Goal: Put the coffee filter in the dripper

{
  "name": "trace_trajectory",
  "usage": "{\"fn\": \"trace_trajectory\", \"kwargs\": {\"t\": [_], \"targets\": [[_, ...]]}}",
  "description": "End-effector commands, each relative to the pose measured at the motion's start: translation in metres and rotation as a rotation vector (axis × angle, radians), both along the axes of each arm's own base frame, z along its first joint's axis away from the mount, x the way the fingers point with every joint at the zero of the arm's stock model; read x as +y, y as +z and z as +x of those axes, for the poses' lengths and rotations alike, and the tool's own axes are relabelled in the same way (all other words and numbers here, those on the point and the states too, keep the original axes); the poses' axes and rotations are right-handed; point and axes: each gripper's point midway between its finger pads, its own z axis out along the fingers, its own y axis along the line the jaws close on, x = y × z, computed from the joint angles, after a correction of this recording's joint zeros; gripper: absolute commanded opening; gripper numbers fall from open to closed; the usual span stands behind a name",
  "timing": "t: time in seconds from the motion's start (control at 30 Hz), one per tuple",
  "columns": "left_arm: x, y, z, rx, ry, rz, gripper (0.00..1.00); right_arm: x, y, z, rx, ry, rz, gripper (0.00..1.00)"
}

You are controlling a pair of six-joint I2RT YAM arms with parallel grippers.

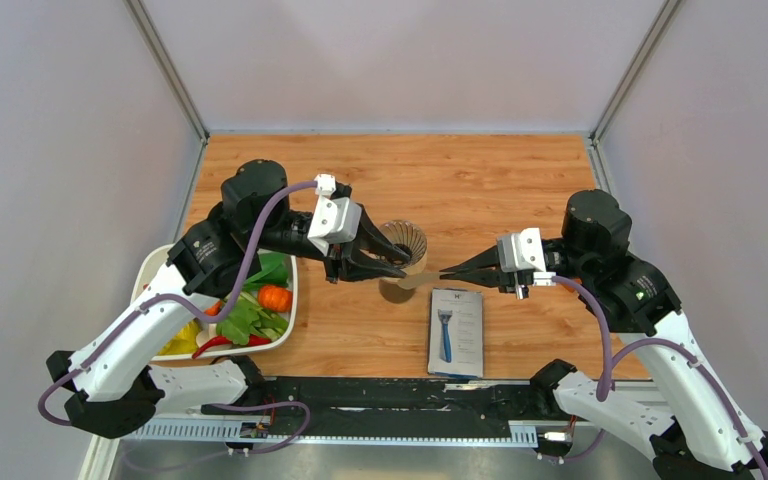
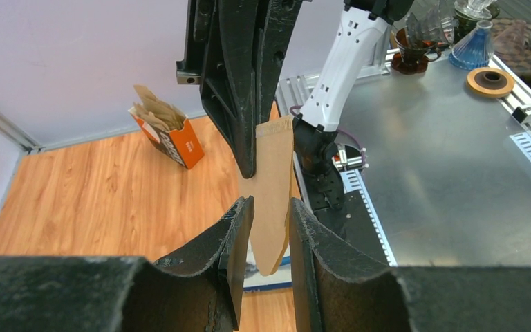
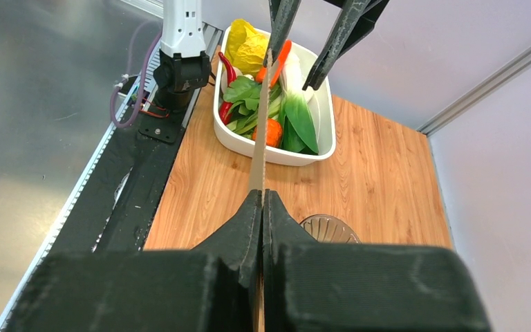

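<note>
The coffee filter (image 1: 420,280) is a flat tan paper held level above the table, just in front of the dripper (image 1: 403,243). My right gripper (image 1: 447,272) is shut on its right end. In the right wrist view the filter (image 3: 259,124) shows edge-on, running out from the pinched fingers (image 3: 263,197). The ribbed dripper (image 3: 328,228) sits just right of them. My left gripper (image 2: 271,207) is open, its jaws standing either side of the filter's rounded tip (image 2: 273,187) with gaps showing.
A white tray (image 1: 292,300) of vegetables stands at the left. A boxed razor (image 1: 456,332) lies near the front edge, below the filter. An orange box (image 2: 173,135) of paper filters stands on the wood further off.
</note>
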Motion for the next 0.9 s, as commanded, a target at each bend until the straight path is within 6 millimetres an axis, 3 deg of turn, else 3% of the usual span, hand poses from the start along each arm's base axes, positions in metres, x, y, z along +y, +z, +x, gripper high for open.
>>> {"fn": "trace_trajectory", "kwargs": {"t": [0.0,0.17,0.37,0.57,0.87], "targets": [[0.004,0.003,-0.005,-0.04,-0.012,-0.009,0.35,0.0,0.012,-0.004,-0.041,0.022,0.025,0.0],[0.003,0.0,-0.002,-0.039,-0.003,0.0,0.3,0.0,0.013,-0.007,-0.042,0.036,0.029,0.0],[0.003,0.0,-0.002,-0.042,-0.003,0.001,0.1,0.0,0.014,-0.008,-0.039,0.041,0.031,0.0],[0.001,0.003,0.004,-0.042,0.027,-0.015,0.01,0.002,0.007,-0.008,-0.001,0.045,0.023,0.0],[-0.003,-0.003,0.007,-0.014,0.026,0.004,0.0,0.005,0.012,-0.005,0.01,0.046,0.037,0.0]]}}
